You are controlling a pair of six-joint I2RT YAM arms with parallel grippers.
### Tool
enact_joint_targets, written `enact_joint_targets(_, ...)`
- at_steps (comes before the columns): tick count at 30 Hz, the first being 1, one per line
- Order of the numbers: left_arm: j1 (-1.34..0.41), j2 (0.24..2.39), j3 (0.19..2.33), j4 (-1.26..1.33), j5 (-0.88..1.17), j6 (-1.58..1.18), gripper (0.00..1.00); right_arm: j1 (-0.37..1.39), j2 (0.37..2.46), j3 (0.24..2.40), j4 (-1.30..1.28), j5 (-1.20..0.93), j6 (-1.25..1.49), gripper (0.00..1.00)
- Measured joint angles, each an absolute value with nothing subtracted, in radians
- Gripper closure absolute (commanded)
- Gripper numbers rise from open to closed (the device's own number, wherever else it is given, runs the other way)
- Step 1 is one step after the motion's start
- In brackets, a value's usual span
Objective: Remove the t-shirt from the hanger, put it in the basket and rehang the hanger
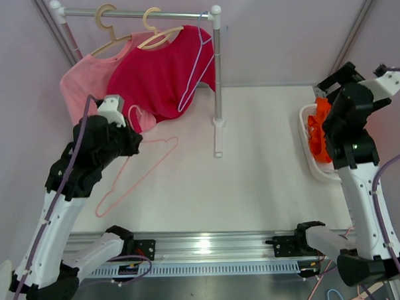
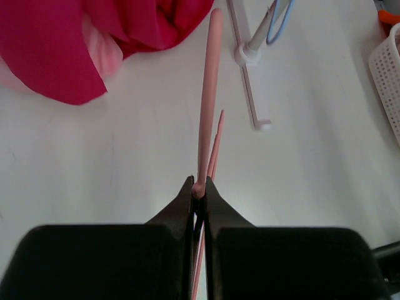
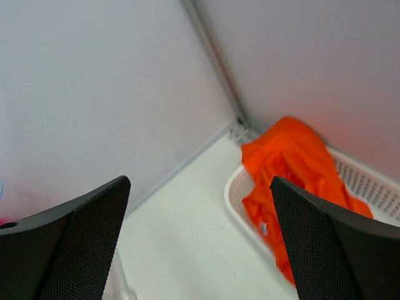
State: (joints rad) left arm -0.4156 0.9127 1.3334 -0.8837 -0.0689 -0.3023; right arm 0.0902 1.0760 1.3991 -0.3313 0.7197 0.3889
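A bare pink wire hanger [image 1: 161, 140] slopes down across the table's left side, and my left gripper [image 1: 134, 141] is shut on it near its hook. The left wrist view shows the jaws [image 2: 199, 187] pinched on the thin pink hanger [image 2: 208, 112], which runs away from the camera. The orange t-shirt [image 1: 317, 135] lies crumpled in a white basket [image 1: 304, 129] at the right edge. My right gripper [image 1: 326, 121] hovers high above it, open. In the right wrist view the gripper [image 3: 200, 184] holds nothing, and the t-shirt [image 3: 294, 169] sits in the basket [image 3: 240, 206] under the right finger.
A white clothes rack [image 1: 218, 76] stands at the back. On wooden hangers it carries a crimson shirt [image 1: 160, 75] and a pale pink shirt [image 1: 81, 85]. A lilac wire hanger [image 1: 196, 64] hangs over the crimson one. The rack's foot [image 2: 250, 56] lies ahead of my left gripper.
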Motion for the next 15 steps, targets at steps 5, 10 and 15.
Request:
enact_joint_targets(5,-0.396,1.034,1.47,-0.814,-0.118,-0.206,0.99,0.235,0.915,1.159,-0.311,0.707,0.395,0.0)
enact_joint_targets(10,-0.396,1.076,1.482,-0.661,-0.207,-0.133,0.99,0.323,0.923,1.124,-0.318,0.711,0.381,0.0)
enact_joint_targets(15,-0.396,1.172,1.547,-0.548,-0.242,-0.097,0.99,0.35,0.88,1.118,-0.316,0.718,0.38,0.01)
